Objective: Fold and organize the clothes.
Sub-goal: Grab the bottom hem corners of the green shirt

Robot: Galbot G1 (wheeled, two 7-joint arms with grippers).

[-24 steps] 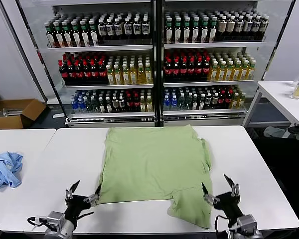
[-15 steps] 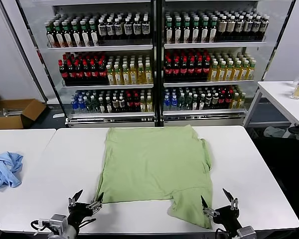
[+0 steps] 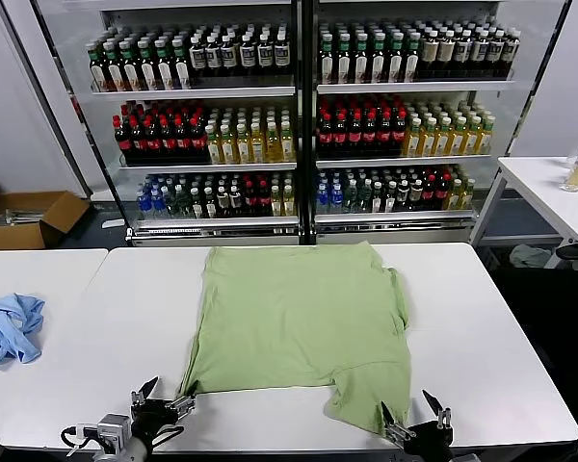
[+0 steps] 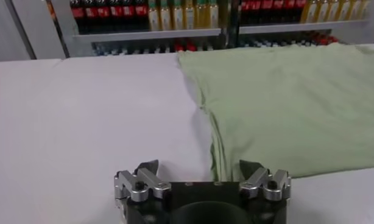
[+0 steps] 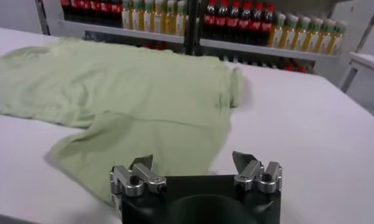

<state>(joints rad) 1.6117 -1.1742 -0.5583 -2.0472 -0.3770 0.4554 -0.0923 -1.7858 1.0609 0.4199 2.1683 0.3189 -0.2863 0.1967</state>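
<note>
The clothes, a light green shirt (image 3: 303, 322), lie spread flat on the middle of the white table (image 3: 491, 327), with one flap reaching toward the front right. No collar or print shows. My left gripper (image 3: 167, 393) hovers open at the table's front edge, just in front of the shirt's front left corner (image 4: 220, 155). In the left wrist view the left gripper (image 4: 200, 165) holds nothing. My right gripper (image 3: 414, 416) is open at the front edge, beside the flap's front tip. In the right wrist view the right gripper (image 5: 193, 159) is empty, with the shirt (image 5: 132, 91) just ahead.
A crumpled light blue garment (image 3: 8, 327) lies on a separate table to the left. Glass-fronted shelves of bottles (image 3: 299, 125) stand behind the table. A cardboard box (image 3: 29, 217) sits on the floor at the far left, and another table (image 3: 559, 192) stands at the far right.
Both grippers have come down toward the table, close to the shirt, staying open. The shirt has not moved.
</note>
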